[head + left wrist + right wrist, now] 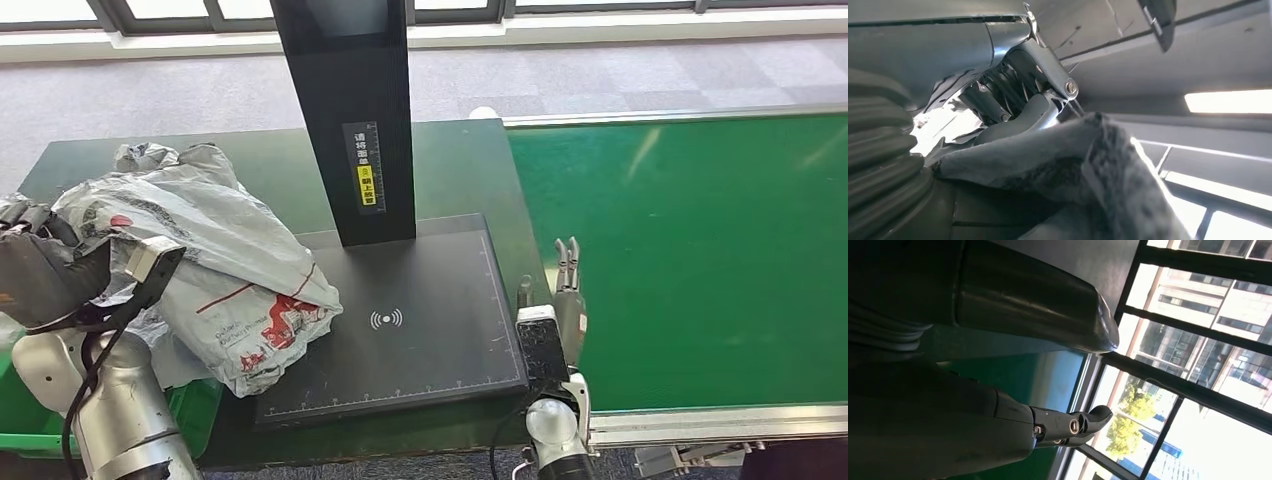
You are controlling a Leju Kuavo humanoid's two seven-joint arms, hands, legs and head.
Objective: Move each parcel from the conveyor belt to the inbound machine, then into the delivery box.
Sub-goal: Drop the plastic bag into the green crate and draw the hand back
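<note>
A crumpled grey plastic parcel (225, 265) with red print is held up over the dark table and the left edge of the black scan plate (430, 320) of the inbound machine. My left hand (45, 275) grips the parcel's left end. In the left wrist view, my curled fingers (1013, 95) close over the grey film of the parcel (1098, 165). My right hand (568, 290) hovers at the near left edge of the green conveyor belt (700, 250), fingers straight and apart, holding nothing. In the right wrist view, one finger (1068, 426) stretches out above the belt (1013, 375).
The machine's black post (350, 110) rises from the back of the plate. A green box (25, 415) sits low at the near left, beside my left arm. The belt's metal rail (720, 420) runs along the near edge. Grey carpet and windows lie beyond.
</note>
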